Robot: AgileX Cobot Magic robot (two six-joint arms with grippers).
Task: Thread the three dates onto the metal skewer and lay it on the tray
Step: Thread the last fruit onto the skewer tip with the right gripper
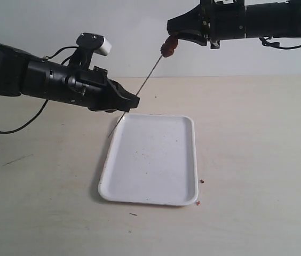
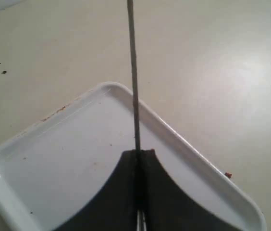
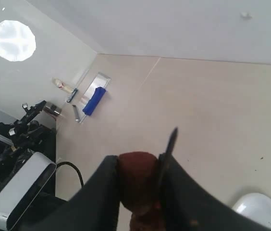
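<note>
**Dates meet the skewer above the tray**

The table [image 1: 257,133] carries the tray [image 1: 150,160], which lies flat and white. The left gripper [image 1: 133,100] is closed tight on the metal skewer [image 1: 142,88], low on the rod, so the rod slants up above the tray's far left corner. The right gripper [image 1: 174,37] pinches one date [image 1: 168,47] at the skewer's upper tip. At least one more date shows on the skewer, just below the fingertips. The rod looks thin, stiff and probably slippery, so a firm hold low down seems right. The date looks soft and sticky, better held by its sides.
</note>
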